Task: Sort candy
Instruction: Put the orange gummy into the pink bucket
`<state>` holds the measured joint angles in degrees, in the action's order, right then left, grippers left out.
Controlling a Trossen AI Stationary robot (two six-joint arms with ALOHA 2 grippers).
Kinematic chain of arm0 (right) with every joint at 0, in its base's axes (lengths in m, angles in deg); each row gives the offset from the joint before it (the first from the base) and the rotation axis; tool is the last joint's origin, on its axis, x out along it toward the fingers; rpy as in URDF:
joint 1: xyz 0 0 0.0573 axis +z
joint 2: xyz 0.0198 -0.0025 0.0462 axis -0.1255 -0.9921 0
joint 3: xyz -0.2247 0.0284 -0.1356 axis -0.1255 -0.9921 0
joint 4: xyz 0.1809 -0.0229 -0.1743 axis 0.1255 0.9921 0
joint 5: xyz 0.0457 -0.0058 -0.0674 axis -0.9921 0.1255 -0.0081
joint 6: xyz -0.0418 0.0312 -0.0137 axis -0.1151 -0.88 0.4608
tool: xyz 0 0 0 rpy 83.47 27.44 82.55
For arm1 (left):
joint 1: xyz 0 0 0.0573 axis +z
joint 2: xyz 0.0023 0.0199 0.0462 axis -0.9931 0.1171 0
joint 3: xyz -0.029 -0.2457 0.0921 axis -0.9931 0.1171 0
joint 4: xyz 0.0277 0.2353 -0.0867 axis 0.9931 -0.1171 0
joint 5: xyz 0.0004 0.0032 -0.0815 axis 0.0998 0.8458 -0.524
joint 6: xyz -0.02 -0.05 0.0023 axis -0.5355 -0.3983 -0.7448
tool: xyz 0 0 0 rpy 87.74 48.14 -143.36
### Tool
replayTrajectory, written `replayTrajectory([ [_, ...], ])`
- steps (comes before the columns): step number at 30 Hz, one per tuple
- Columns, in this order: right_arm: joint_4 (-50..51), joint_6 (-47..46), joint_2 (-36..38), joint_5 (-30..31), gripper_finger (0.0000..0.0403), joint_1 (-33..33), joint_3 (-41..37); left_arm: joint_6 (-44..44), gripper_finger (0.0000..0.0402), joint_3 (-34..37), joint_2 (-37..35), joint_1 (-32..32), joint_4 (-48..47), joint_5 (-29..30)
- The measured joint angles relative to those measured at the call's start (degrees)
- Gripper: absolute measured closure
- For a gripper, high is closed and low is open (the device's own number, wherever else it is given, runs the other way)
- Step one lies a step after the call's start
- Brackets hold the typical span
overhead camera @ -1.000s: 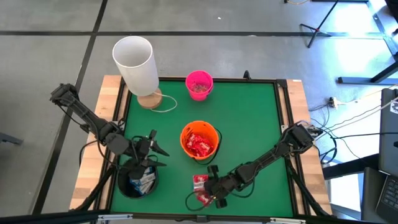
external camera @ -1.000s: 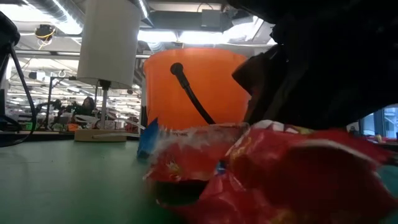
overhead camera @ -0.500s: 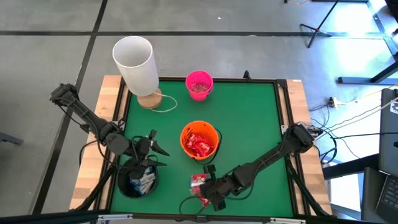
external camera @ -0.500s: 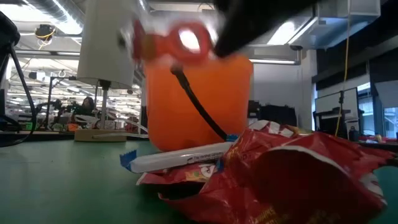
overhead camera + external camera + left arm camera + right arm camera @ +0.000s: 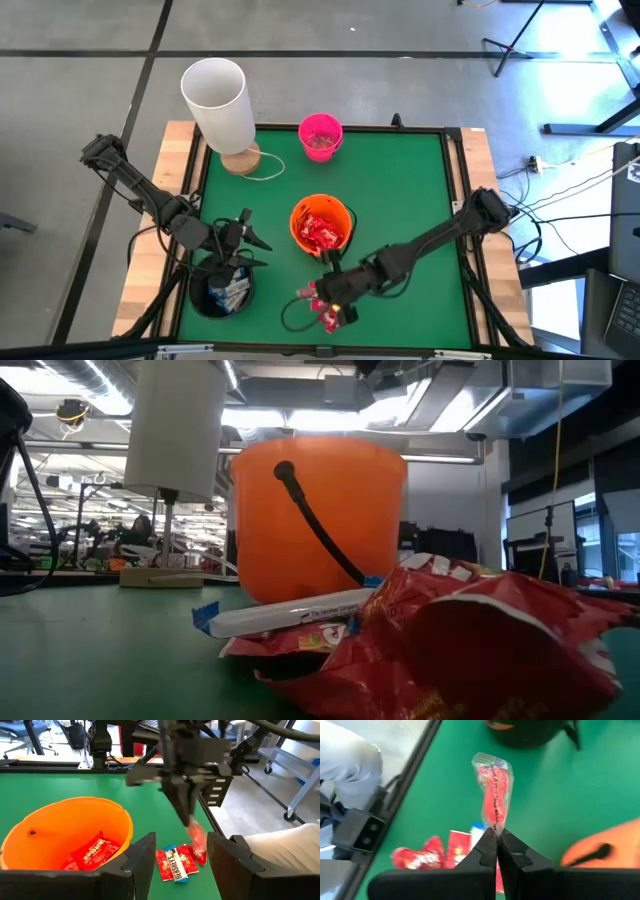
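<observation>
One red packet [image 5: 494,795] is pinched in the right gripper [image 5: 497,839]; left gripper [image 5: 176,855] hangs released. Carry it fully over the pink bucket before letting go.

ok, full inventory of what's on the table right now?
orange bucket: one, orange, table middle, red packets inside
pink bucket: one, pink, far edge
black bucket: one, black, near left, wrapped sweets inside
white lamp: one, white, far left on a wooden base
loose candy: small pile, red packets plus a white-and-blue bar, near edge
red packet: one, lifted above the pile
left gripper: open, over the black bucket
right gripper: shut on the red packet
</observation>
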<state>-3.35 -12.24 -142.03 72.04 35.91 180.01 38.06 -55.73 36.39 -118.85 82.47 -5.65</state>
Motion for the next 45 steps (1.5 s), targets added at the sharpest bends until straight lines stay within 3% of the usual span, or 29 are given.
replayTrajectory([
  [6,-0.51,2.25,5.99,0.02,0.0401,-4.74,-5.66,0.01,0.0234,0.0,-0.01,-0.02,-1.55,0.05],
  [17,-18.56,9.54,16.34,-0.04,0.0399,-19.05,-17.42,1.56,0.0234,0.02,-0.04,0.01,-2.89,4.62],
  [25,-20.77,9.47,16.08,-0.27,0.0398,-36.31,-18.27,1.49,0.0234,0.02,-0.04,0.07,-2.57,6.15],
  [34,-22.47,4.56,14.65,-9.8,0.0398,-54.59,-18.25,1.51,0.0234,0.02,-0.04,0.05,-2.59,7.35],
  [39,-22.61,3.43,13.81,-16.92,0.0398,-59.11,-18.23,1.54,0.0234,0.02,-0.04,0.11,-2.84,7.67],
  [45,-22.93,4.24,13.12,-17.34,0.0397,-59.53,-18.25,2.63,0.0234,0.02,-0.04,0.47,-2.82,7.7],
])
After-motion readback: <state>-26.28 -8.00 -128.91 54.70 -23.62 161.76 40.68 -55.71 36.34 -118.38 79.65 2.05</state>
